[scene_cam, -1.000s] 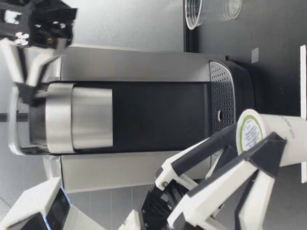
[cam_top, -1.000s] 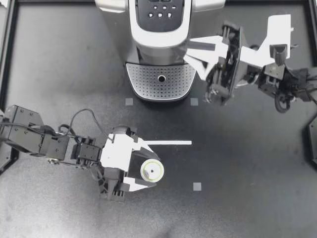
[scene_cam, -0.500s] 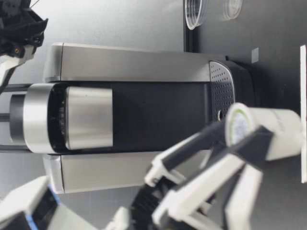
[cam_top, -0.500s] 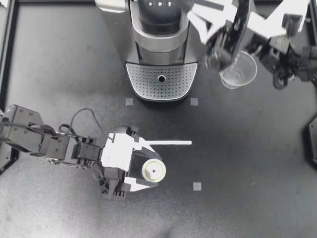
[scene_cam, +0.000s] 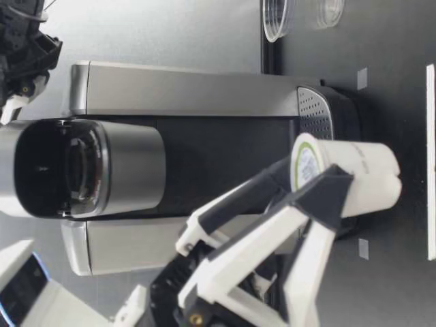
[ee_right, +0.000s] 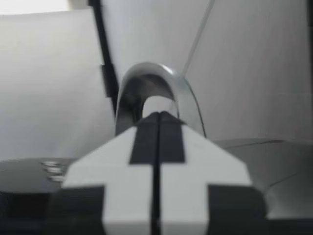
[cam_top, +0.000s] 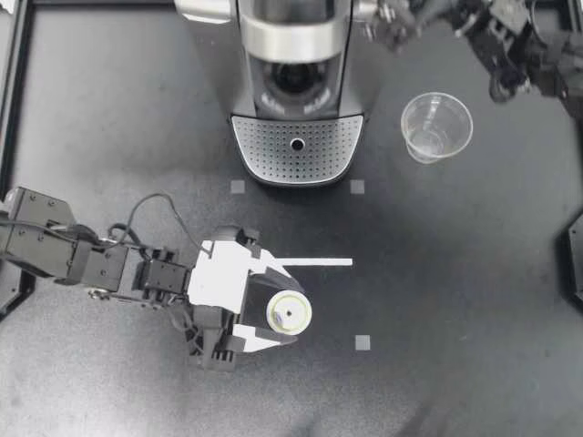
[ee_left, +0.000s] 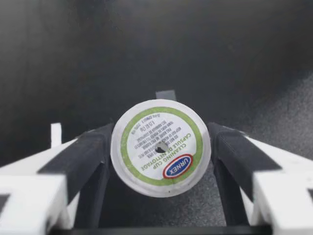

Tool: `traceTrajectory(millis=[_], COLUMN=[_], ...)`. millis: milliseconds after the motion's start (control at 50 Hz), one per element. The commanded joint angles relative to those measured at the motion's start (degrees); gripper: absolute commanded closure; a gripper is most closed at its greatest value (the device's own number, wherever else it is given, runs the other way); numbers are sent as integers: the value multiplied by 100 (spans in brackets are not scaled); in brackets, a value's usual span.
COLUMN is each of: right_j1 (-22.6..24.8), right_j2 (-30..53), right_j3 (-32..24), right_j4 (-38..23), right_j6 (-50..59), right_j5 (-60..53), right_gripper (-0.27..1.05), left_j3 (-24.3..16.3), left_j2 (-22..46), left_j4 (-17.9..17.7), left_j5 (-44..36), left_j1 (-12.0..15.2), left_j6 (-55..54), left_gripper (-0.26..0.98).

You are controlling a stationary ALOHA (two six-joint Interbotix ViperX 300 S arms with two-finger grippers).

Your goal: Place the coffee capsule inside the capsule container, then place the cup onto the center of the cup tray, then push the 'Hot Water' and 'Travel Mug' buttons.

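My left gripper (cam_top: 276, 310) is shut on the white coffee capsule (cam_top: 290, 313), foil lid with a green ring facing up. In the left wrist view the capsule (ee_left: 160, 147) sits between both black fingers (ee_left: 83, 156). The low view shows the capsule (scene_cam: 354, 184) held clear of the table. The coffee machine (cam_top: 296, 55) has its lid raised, and the capsule container (cam_top: 291, 80) lies open. A clear cup (cam_top: 436, 126) stands beside the cup tray (cam_top: 319, 150). My right gripper (cam_top: 390, 20) is shut, its tips (ee_right: 157, 120) just below the silver handle (ee_right: 149, 78).
A white tape strip (cam_top: 314, 262) and small grey squares (cam_top: 363, 342) mark the dark table. A black frame (cam_top: 11, 109) borders the table. In the low view the open brew head (scene_cam: 65, 167) faces the camera, with the cup (scene_cam: 276, 17) beside the machine.
My right gripper swung up and back with the machine's handle, opening the lid and uncovering the cup. My left gripper has lifted the capsule off the table.
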Motion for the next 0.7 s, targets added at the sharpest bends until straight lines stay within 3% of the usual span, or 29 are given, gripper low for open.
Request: traceTrajectory(millis=[0,180,340,500,540,680], right_j1=[-141,-149,-149,-141,-141,-141], right_j2=[-44,-97,-185,-457,-545,-870], right_j3=[-211,-211,-167,185,316,765], right_j4=[18,9,-62,-308,-316,-325], right_j6=[-9,-18,-35,-9,-9,-9], right_j5=[9,9,-18,-176,-237,-343], right_gripper=[74,74,74,74,74,74], left_j3=[-281,-879,-1670,-2320,-2408,-2461], left_j2=[-272,-712,-1055,-1266,-1301,-1345], left_j4=[26,457,1327,2637,3155,4438], left_j5=[281,1688,2988,4192,4447,4614], left_j1=[35,255,299,299,299,308], left_j6=[44,475,1151,1257,1248,1169], left_gripper=[25,25,25,25,25,25])
